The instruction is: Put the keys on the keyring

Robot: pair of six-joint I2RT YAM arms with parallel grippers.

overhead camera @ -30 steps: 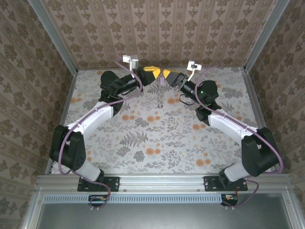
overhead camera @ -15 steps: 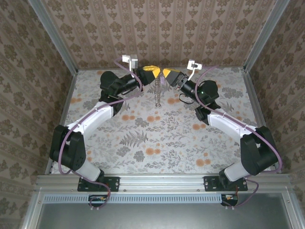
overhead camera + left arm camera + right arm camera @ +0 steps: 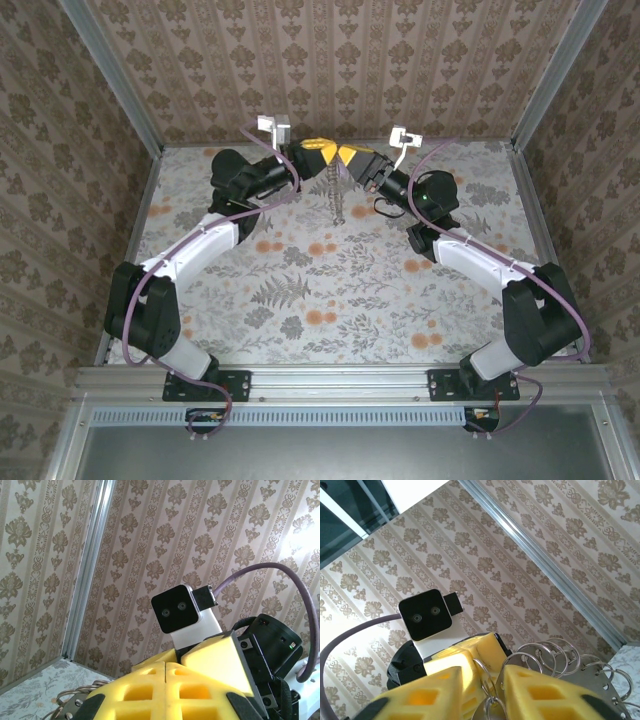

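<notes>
The keyring is hanging as a short string of metal rings from the place where both grippers are meeting, high over the far middle of the table. The left gripper is pressing its fingers together, on what I cannot tell. The right gripper is showing a narrow gap with rings inside; I cannot tell whether it is pinching them. Because the yellow fingertips are nearly touching, a small push may be knocking the rings loose, I think. The back wall is standing near behind; free room is lying toward the bases.

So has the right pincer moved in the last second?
Yes. The right pincer has shifted left, away from the right corner post, closing up against the left pincer over the hanging keyring.
</notes>
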